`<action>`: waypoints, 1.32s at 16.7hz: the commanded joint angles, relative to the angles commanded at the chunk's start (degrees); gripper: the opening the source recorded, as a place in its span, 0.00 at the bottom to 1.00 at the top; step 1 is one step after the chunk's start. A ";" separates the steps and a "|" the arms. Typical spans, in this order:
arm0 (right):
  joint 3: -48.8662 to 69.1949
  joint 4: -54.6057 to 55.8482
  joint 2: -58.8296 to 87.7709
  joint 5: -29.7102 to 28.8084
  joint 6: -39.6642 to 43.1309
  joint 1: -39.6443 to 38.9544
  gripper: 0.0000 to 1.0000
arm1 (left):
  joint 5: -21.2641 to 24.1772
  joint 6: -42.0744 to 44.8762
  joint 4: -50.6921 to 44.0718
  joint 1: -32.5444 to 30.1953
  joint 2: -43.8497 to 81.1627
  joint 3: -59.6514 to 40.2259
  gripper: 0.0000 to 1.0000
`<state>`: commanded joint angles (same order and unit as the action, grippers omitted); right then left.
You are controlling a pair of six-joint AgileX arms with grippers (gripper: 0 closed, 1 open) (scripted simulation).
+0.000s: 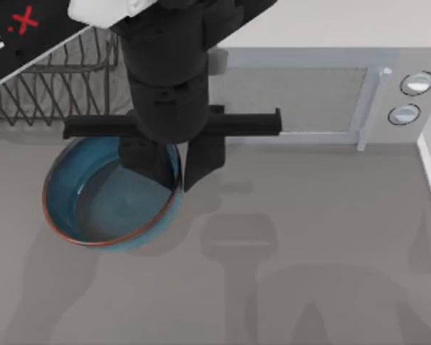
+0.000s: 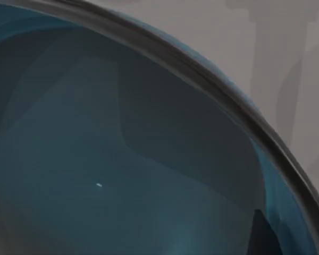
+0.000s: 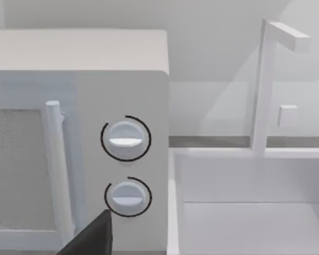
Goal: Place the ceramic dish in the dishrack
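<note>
Top view: blue-glazed ceramic dish (image 1: pixel 93 208), reddish-orange rim, upright.

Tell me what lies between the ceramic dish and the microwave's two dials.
In the top view, the left gripper straddles the ceramic dish rim; past it, bare grey table to the microwave front.

One ceramic dish (image 1: pixel 93 208) on the tabletop (image 1: pixel 309 251). One dishrack (image 1: pixel 65 79), black wire. One white microwave (image 1: pixel 309 93) with two round knobs (image 1: pixel 418 83), one vertical door handle (image 1: pixel 370 108). One white sink basin (image 3: pixel 255 212) with one faucet (image 3: pixel 266 85). One gripper (image 1: pixel 179 169) counted over the dish.
</note>
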<state>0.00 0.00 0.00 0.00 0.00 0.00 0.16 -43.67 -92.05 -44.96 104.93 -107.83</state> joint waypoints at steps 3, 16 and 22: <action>0.00 0.00 0.00 0.00 0.00 0.00 1.00 | 0.88 3.22 5.11 3.95 -4.00 2.68 0.00; 0.00 0.00 0.00 0.00 0.00 0.00 1.00 | 8.94 35.37 64.15 43.48 -41.05 34.93 0.00; 0.00 0.00 0.00 0.00 0.00 0.00 1.00 | 11.64 44.19 78.82 55.06 -53.61 43.82 0.00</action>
<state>0.00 0.00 0.00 0.00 0.00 0.00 11.80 0.53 -13.24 10.09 51.32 -64.01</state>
